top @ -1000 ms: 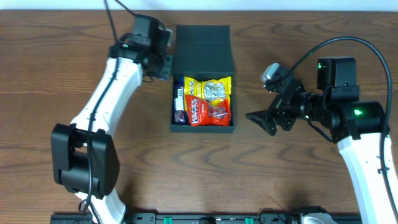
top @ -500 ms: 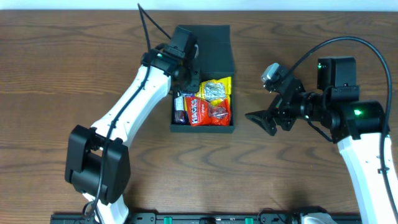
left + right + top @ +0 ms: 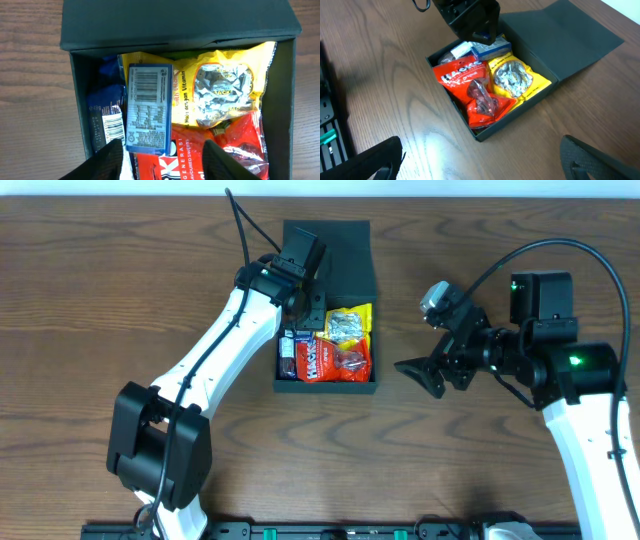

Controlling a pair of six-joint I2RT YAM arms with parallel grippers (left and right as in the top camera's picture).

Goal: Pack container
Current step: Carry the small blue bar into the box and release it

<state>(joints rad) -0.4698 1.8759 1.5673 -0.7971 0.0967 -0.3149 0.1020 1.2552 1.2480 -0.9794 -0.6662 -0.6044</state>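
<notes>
The dark green container point(image 3: 325, 387) stands open at the table's middle, its flap lid point(image 3: 330, 250) laid back. It holds a yellow packet point(image 3: 350, 325), a red packet point(image 3: 335, 360) and a blue carton point(image 3: 300, 340). My left gripper point(image 3: 310, 315) hovers over the box's far left part, open. In the left wrist view the blue carton point(image 3: 149, 107) lies just ahead of the spread fingers point(image 3: 162, 157), on the yellow packet point(image 3: 220, 90). My right gripper point(image 3: 418, 372) is open and empty, above the table to the right of the box.
A dark blue wrapper point(image 3: 105, 115) lies along the container's left wall point(image 3: 75, 100). The right wrist view shows the box point(image 3: 485, 132) and lid point(image 3: 560, 35) beyond its open fingers point(image 3: 480, 150). Bare wooden table surrounds the box.
My left arm has swung right from beside the lid to over the box. The blue carton now shows on top of the yellow packet. The right arm has not moved.
</notes>
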